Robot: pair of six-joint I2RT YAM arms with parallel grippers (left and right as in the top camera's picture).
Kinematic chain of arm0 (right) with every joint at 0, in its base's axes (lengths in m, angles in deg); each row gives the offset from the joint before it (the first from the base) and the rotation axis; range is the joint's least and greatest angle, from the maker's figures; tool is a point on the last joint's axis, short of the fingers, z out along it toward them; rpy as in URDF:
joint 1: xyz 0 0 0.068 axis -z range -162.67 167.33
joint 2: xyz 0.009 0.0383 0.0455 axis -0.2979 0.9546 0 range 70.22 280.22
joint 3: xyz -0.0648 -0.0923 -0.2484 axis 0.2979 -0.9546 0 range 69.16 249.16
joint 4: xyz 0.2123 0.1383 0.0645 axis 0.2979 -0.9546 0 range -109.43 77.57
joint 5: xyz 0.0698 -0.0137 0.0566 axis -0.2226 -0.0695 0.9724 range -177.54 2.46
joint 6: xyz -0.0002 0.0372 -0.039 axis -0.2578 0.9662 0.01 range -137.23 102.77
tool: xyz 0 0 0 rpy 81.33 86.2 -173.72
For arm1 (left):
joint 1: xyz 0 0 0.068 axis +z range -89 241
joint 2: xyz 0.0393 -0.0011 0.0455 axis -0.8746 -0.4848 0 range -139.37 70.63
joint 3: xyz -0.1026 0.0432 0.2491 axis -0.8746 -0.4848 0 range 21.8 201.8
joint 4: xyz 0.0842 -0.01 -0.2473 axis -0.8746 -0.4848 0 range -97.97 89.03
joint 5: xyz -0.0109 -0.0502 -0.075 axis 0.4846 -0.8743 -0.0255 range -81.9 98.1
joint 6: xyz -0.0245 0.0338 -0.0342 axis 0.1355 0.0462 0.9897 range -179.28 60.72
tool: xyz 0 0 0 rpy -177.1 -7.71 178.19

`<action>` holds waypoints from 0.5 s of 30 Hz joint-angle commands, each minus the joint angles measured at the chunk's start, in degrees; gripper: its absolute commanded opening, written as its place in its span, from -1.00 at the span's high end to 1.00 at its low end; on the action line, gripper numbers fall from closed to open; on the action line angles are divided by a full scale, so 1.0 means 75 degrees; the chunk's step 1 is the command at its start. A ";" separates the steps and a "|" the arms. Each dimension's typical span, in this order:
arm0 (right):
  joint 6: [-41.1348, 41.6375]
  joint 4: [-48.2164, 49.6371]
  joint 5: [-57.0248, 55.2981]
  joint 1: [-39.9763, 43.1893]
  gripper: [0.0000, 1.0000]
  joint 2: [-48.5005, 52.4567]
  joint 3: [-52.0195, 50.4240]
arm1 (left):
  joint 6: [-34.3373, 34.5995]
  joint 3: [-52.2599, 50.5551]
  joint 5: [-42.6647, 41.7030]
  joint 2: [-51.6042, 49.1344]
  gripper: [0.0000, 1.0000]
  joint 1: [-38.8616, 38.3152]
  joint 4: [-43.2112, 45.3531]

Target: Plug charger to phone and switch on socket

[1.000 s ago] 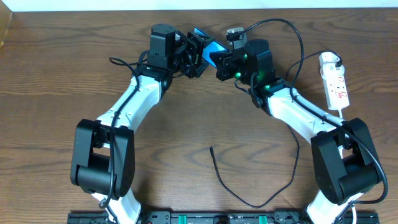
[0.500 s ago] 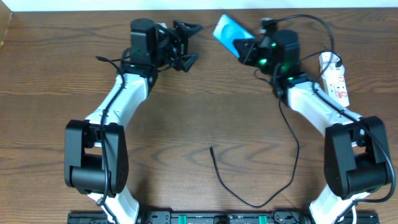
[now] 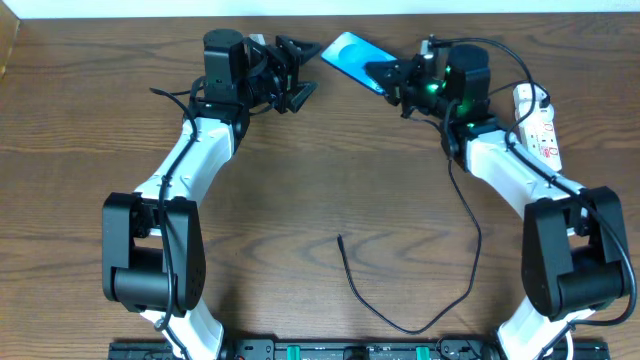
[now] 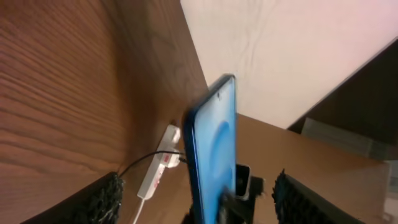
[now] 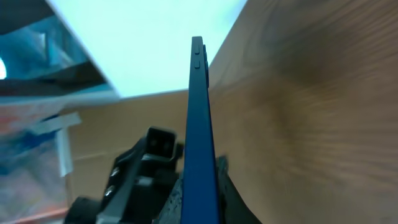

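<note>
The phone [image 3: 349,58], bright blue screen and black edge, is held off the table at the back centre by my right gripper [image 3: 387,78], which is shut on its right end. In the right wrist view I see the phone edge-on [image 5: 199,118] between the jaws [image 5: 200,202]. My left gripper [image 3: 307,70] is open and empty just left of the phone; the left wrist view shows the phone [image 4: 214,140] beyond its spread fingers [image 4: 202,205]. The charger cable [image 3: 352,275] lies at the front centre, plug tip free. The socket strip [image 3: 541,128] lies at the right and also shows in the left wrist view [image 4: 157,177].
The cable loops from the front centre [image 3: 470,270] up under my right arm towards the strip. The table's back edge [image 3: 330,18] runs just behind both grippers. The other arm's gripper [image 5: 140,171] shows left of the phone in the right wrist view.
Both grippers met at the phone a second ago. My left gripper stayed open and drew back left; my right gripper carried the phone right, then tilted it flatter, pointing left.
</note>
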 commanded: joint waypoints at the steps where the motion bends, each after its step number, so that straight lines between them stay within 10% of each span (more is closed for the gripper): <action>1: 0.1154 0.0367 0.0379 -0.0262 0.97 0.0003 0.0143 | -0.0108 0.0035 0.0219 0.0157 -0.51 -0.0003 0.0020; 15: 0.1999 0.0807 -0.0356 -0.0988 0.98 0.0003 0.0143 | 0.0035 0.0035 0.1547 0.0157 -0.29 -0.0487 0.0029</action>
